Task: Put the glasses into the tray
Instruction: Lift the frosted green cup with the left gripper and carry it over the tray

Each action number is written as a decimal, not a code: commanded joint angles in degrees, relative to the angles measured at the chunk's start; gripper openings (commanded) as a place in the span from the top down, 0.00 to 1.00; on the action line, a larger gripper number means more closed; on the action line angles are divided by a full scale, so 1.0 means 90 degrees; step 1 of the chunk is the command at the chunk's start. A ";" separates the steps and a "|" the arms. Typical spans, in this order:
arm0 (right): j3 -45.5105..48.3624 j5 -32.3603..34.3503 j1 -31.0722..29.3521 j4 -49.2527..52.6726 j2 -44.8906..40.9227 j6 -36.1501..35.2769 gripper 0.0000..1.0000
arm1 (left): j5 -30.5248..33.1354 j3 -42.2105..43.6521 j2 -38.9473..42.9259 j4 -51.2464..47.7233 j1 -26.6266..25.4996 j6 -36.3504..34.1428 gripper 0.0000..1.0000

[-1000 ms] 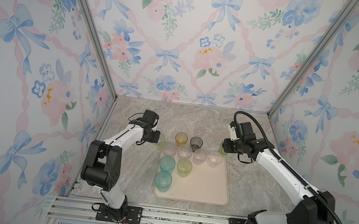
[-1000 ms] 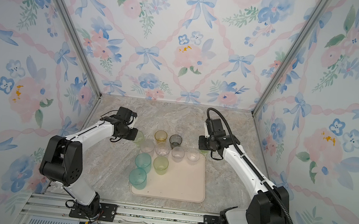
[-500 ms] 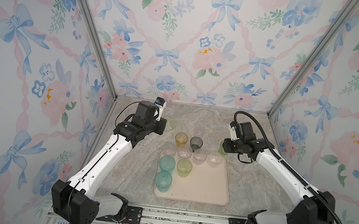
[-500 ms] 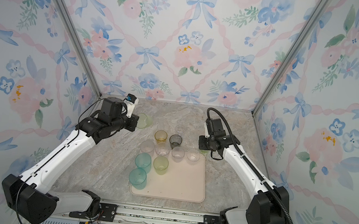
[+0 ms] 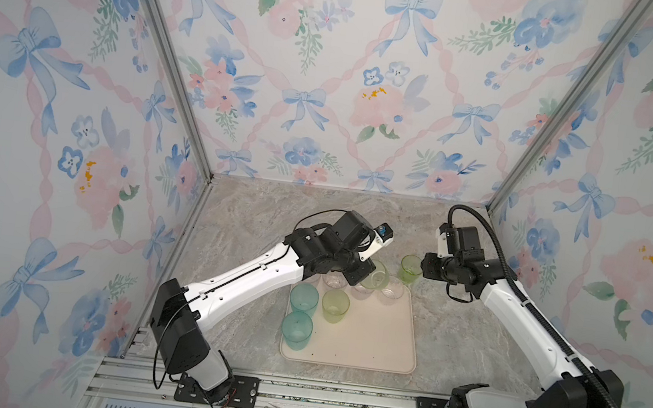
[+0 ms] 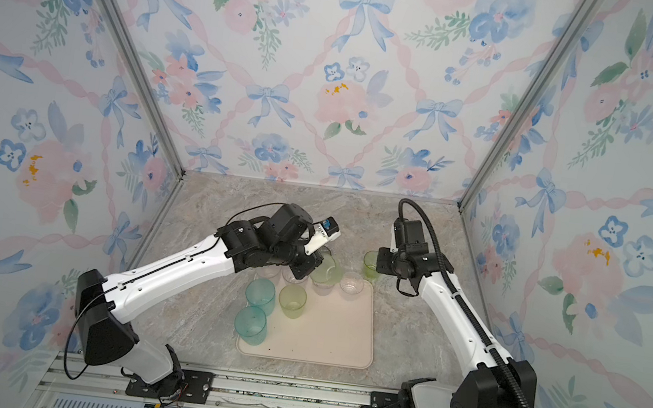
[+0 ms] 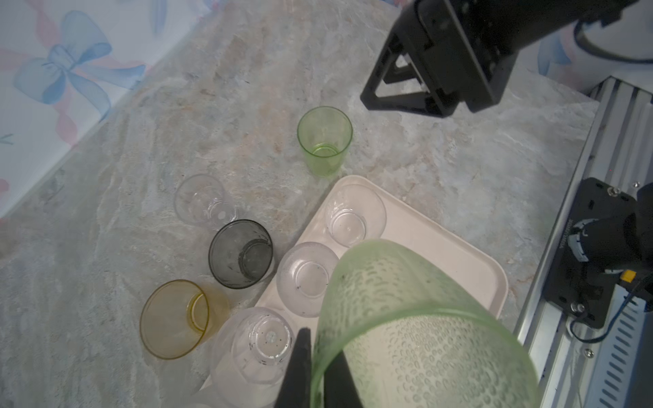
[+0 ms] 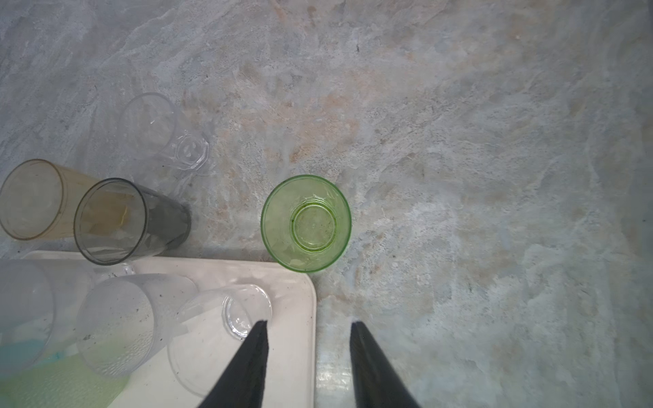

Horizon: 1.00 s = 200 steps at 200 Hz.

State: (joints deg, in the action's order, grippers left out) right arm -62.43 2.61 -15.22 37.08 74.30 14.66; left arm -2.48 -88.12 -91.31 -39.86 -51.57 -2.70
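My left fingers (image 7: 298, 371) are pinching the rim of a pale green glass (image 7: 424, 318). It has bumpy sides and tilts above the tray (image 7: 459, 254). My right fingers (image 8: 251, 364) are spread, holding nothing. 1 smooth green glass (image 8: 306, 223) stands upright on the surface (image 8: 459, 141) just ahead of them, beside the tray's corner.

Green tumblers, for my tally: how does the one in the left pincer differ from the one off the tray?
Dimpled pale green tumbler: gripped by the left pincer, lifted over the cream tray. Smoother, brighter green tumbler: free, standing on the stone tabletop. Both translucent, empty.
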 commanded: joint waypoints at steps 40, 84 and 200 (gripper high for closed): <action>0.0169 -0.0177 0.0187 0.0012 -0.0248 0.0079 0.58 | -0.0037 -0.0668 -0.1013 -0.1266 -0.0582 -0.0431 0.97; 0.0228 -0.0279 0.0229 -0.0064 -0.0199 0.0081 0.58 | -0.0037 -0.0668 -0.1492 -0.1579 -0.0640 -0.0461 0.97; 0.0244 -0.0374 0.0284 -0.0115 -0.0094 0.0019 0.58 | 0.0128 -0.0843 -0.2398 -0.1597 -0.0523 -0.0605 0.97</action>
State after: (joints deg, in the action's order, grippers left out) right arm -61.34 0.21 -13.52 36.56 73.17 14.63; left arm -2.31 -94.41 -111.48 -53.10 -56.99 -7.16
